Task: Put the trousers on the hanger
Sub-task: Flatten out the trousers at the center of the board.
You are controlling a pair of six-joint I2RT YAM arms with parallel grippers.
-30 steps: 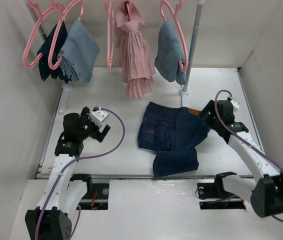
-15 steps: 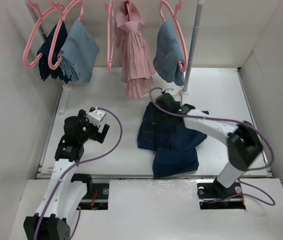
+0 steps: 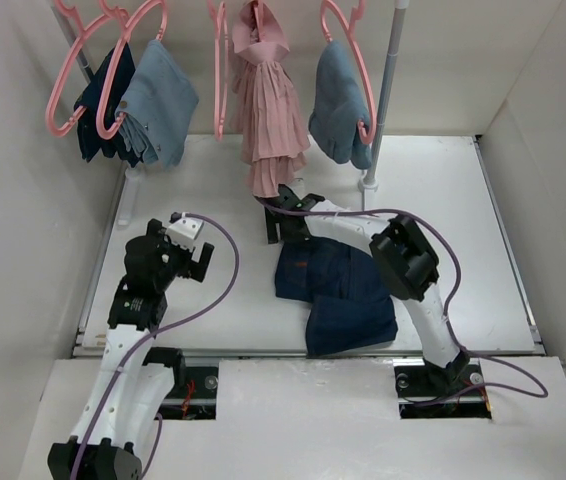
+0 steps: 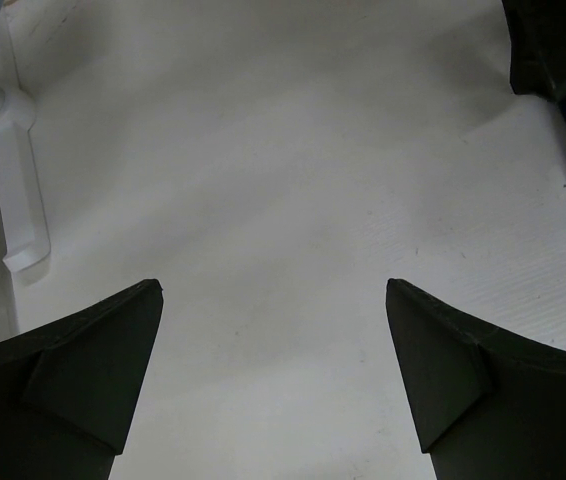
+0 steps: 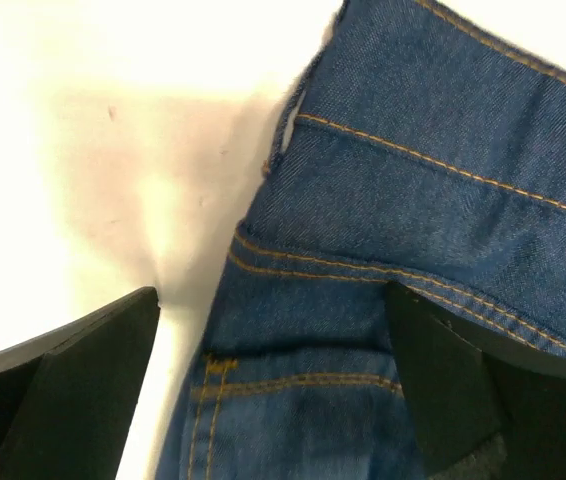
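The right hand (image 3: 275,224) has swung over from the far right, across the trousers (image 3: 338,285), to their top left corner by the waistband. Its fingers are wide apart, one over bare table (image 3: 433,180) and one over cloth, so I think it will pinch next. The trousers lie folded on the table, far from the hanger (image 3: 55,100). The left hand (image 3: 195,262) waits, fingers apart too.

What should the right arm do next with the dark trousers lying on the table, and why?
Probably lower the right gripper and close it on the waistband corner of the trousers. Its jaws stand open over the stitched waistband edge, holding nothing, and the trousers lie folded on the table.
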